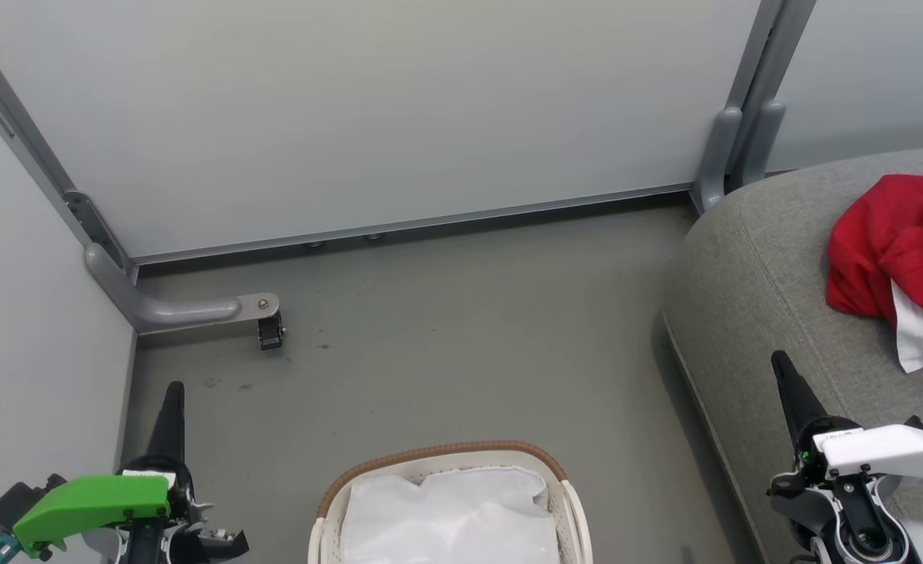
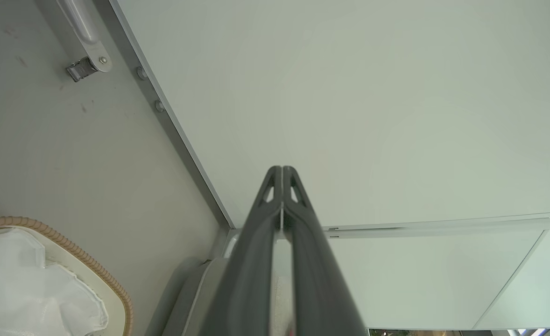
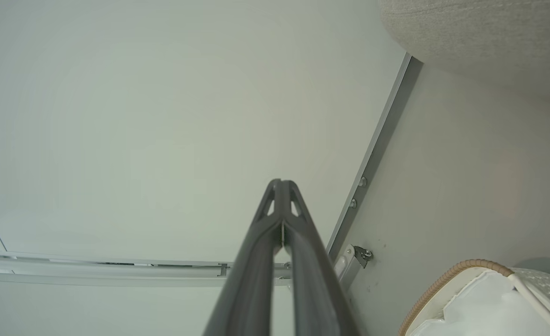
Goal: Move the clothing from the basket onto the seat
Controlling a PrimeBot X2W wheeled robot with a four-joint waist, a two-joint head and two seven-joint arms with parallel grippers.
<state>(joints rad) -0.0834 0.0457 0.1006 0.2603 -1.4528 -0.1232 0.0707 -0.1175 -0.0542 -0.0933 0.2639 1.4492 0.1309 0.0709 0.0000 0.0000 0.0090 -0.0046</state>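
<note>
Red clothing (image 1: 896, 243), with a white panel showing at its lower edge, lies bunched on the grey seat (image 1: 751, 313) at the right of the head view. The white basket (image 1: 571, 501) with the brown woven rim stands on the floor at bottom centre, and inside it I see just the white cloth liner (image 1: 450, 517). My left gripper (image 1: 173, 392) is shut at the lower left, apart from the basket, holding nothing. My right gripper (image 1: 780, 362) is shut at the lower right, over the seat's edge, also holding nothing. The basket rim (image 2: 69, 247) and the basket corner (image 3: 466, 268) appear in the wrist views.
Pale partition walls (image 1: 352, 117) close off the back and left. A grey metal foot with a caster (image 1: 262, 317) juts onto the floor at the left. Another grey post base (image 1: 732, 157) stands by the seat's far corner. Bare grey floor (image 1: 469, 337) lies between basket and wall.
</note>
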